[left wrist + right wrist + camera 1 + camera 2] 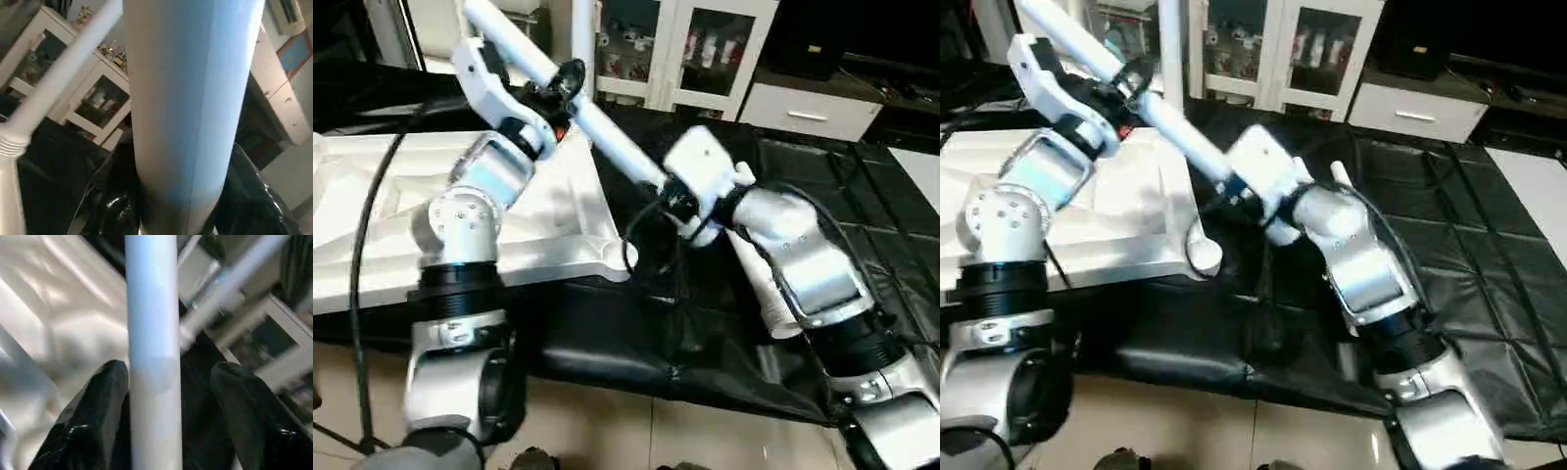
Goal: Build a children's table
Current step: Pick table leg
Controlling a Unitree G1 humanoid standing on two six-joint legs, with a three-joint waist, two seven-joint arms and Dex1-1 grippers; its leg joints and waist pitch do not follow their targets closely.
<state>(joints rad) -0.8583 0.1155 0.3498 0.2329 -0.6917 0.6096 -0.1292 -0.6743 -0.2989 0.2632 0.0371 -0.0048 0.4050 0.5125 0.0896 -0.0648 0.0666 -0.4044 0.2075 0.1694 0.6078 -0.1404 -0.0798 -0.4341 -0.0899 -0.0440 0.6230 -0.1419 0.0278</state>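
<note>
The children's table top [372, 196] lies upside down on the left, ribbed underside up. One white leg [582, 39] stands upright at its far corner. A second leg [617, 147] hangs slanted in the air above the top's right edge. My left gripper [563, 83] is shut on the upper part of this leg. Around its lower end my right gripper [677, 201] stands open. In the right wrist view, one finger [98, 406] rests against the leg [151, 333] and the other finger [249, 411] stands clear of it.
A round corner socket [1203, 255] sits at the top's near right corner. Another white leg [766, 294] lies on the black cloth [842, 196] under my right forearm. A white glass-door cabinet [685, 49] stands behind. Tiled floor lies in front.
</note>
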